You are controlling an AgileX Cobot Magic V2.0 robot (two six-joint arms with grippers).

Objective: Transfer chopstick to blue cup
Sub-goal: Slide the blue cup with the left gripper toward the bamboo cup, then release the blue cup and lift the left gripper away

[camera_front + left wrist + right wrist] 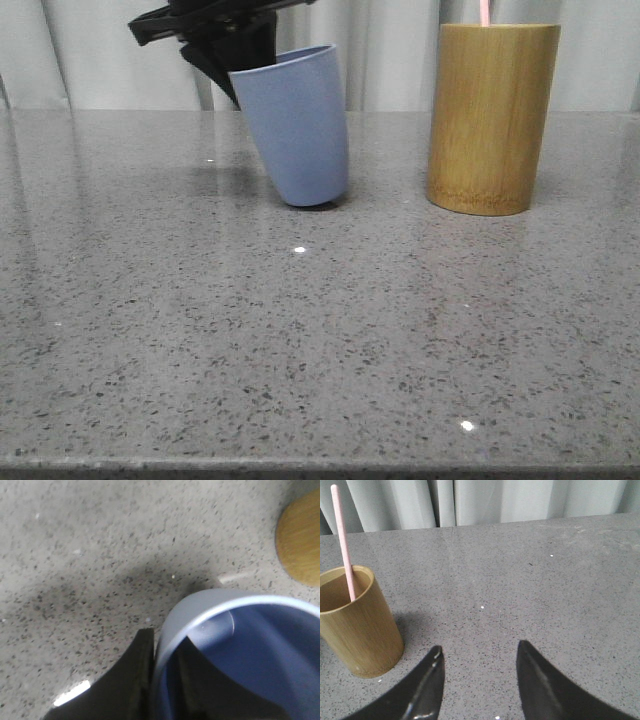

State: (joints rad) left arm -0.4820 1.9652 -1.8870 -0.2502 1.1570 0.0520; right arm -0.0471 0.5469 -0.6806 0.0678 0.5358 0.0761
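Observation:
The blue cup (296, 125) stands tilted on the grey table, its rim leaning left. My left gripper (228, 72) is shut on its rim, one finger inside and one outside; the left wrist view shows the cup (240, 655) from above, empty, and the gripper (165, 645) pinching its wall. A pale pink chopstick (484, 11) sticks up out of the bamboo cup (492, 118) on the right. The right wrist view shows the chopstick (343, 540) leaning in the bamboo cup (357, 622). My right gripper (479, 652) is open and empty above the table, beside that cup.
The speckled grey table (300, 340) stretches to the front edge. Pale curtains (390, 50) hang behind it. The bamboo cup's lower side also shows in the left wrist view (300, 540).

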